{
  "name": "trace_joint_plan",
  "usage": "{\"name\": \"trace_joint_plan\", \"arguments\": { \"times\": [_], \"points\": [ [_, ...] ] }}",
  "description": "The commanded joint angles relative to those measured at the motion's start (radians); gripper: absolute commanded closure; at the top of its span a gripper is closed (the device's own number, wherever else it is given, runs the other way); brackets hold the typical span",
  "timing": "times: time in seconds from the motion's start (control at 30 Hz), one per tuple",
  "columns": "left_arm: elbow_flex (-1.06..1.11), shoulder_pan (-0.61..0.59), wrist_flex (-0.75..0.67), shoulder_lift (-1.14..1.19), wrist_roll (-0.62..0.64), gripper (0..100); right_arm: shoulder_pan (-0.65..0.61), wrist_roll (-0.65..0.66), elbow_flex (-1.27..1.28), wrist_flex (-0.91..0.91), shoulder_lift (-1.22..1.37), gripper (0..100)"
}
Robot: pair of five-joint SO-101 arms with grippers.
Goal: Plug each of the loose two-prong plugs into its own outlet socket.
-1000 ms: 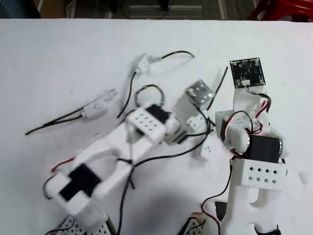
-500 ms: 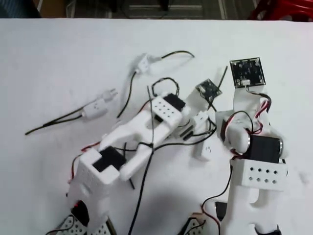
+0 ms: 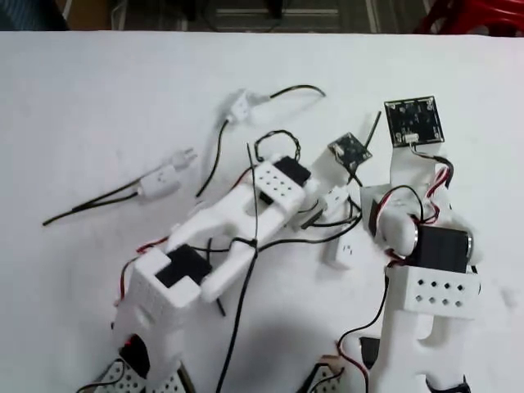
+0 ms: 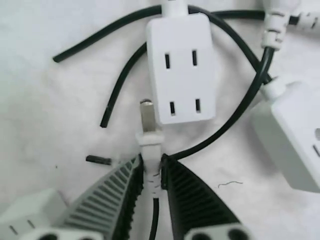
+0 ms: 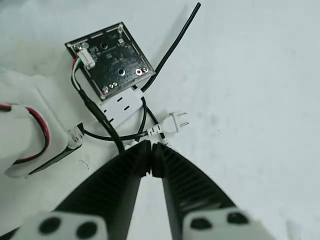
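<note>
My left gripper (image 4: 151, 162) is shut on a white two-prong plug (image 4: 149, 142). Its prongs lie beside the edge of a white outlet socket block (image 4: 182, 70), touching its side and outside the slots. From above, that arm (image 3: 246, 213) stretches from the lower left to the table's middle. My right gripper (image 5: 150, 150) is shut, its tips just short of another small two-prong plug (image 5: 174, 122) lying on the table. A third plug (image 3: 168, 176) and a corded socket (image 3: 240, 105) lie at the left and back.
Black cords (image 4: 240, 105) loop around the socket block. A second socket block (image 4: 295, 145) lies close beside it, and another (image 3: 341, 250) sits near the right arm (image 3: 426, 278). The left arm's camera board (image 5: 107, 60) hangs just beyond the right gripper.
The left arm swung forward and to the right toward the table's middle and turned its wrist during the first half second, then held still. The right arm has not moved.
</note>
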Motion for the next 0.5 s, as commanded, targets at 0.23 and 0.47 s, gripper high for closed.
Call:
{"name": "trace_joint_plan", "arguments": {
  "times": [0.23, 0.47],
  "points": [
    [-0.170, 0.025, 0.287, -0.015, 0.005, 98, 0.010, -0.006, -0.003, 0.004, -0.015, 97.4],
    [-0.149, 0.018, 0.419, -0.013, 0.100, 98, 0.012, 0.026, -0.003, 0.002, -0.015, 97.4]
  ]
}}
